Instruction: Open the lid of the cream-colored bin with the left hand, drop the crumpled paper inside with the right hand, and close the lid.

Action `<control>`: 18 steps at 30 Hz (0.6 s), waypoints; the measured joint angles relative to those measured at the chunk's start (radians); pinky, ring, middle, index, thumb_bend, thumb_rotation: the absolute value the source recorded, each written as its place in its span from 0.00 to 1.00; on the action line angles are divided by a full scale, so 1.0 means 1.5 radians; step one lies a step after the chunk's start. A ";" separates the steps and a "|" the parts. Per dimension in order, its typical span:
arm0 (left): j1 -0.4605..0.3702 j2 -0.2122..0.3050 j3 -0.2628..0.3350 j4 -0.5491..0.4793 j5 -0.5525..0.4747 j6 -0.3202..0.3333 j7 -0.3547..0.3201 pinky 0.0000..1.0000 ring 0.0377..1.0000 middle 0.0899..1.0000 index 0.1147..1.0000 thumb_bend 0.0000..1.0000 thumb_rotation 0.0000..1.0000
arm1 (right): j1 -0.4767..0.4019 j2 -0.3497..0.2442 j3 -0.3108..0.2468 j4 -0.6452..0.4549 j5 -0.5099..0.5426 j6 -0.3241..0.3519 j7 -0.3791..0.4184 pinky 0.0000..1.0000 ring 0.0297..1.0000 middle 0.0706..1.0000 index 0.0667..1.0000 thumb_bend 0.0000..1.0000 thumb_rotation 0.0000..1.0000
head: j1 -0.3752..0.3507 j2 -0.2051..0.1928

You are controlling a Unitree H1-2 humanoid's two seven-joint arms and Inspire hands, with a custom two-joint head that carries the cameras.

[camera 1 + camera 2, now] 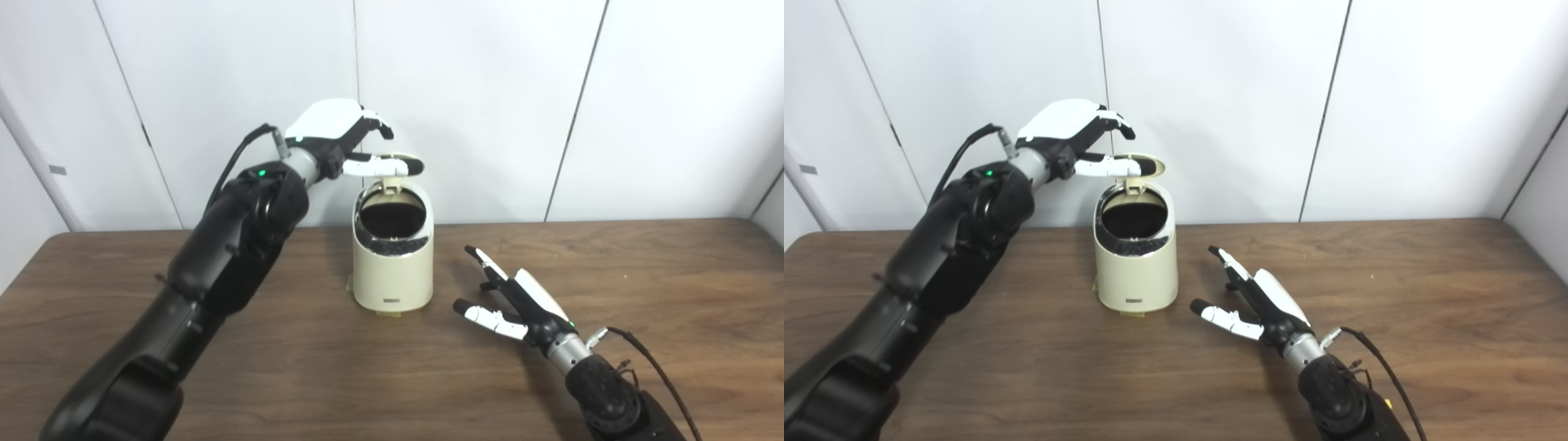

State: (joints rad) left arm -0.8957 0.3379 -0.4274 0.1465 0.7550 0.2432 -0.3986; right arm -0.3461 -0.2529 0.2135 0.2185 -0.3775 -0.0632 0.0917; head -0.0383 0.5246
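The cream-colored bin (pixel 393 269) stands on the table at the middle, towards the back. Its lid (pixel 405 162) is swung up on the rear hinge and the dark inside shows. My left hand (pixel 343 138) is above and left of the bin, its thumb lying along the raised lid and its fingers curled apart above it. My right hand (pixel 511 303) rests low over the table to the right of the bin, open and empty, fingers pointing at the bin. No crumpled paper is in view.
The brown wooden table (pixel 643 288) reaches to a white panelled wall behind the bin. My left arm (pixel 208 275) crosses the table's left side.
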 measured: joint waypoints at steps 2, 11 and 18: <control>0.024 0.001 0.001 -0.027 0.002 0.001 -0.004 1.00 0.98 0.85 0.82 0.88 1.00 | 0.001 0.000 0.000 0.000 -0.001 0.000 0.000 0.91 0.99 1.00 1.00 0.50 0.81 | 0.000 0.000; 0.116 0.001 0.012 -0.133 0.002 0.005 -0.029 1.00 0.97 0.85 0.83 0.88 1.00 | 0.003 0.000 -0.001 0.001 -0.008 0.000 0.000 0.91 0.99 1.00 1.00 0.51 0.81 | -0.002 0.001; 0.148 0.001 0.018 -0.155 0.006 0.006 -0.032 1.00 0.98 0.85 0.83 0.89 1.00 | 0.005 0.000 -0.002 0.000 -0.008 0.001 0.001 0.91 0.99 1.00 1.00 0.51 0.80 | -0.002 0.002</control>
State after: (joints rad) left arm -0.6739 0.3394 -0.4006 -0.0864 0.7632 0.2516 -0.4462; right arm -0.3392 -0.2529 0.2099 0.2193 -0.3894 -0.0621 0.0927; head -0.0414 0.5277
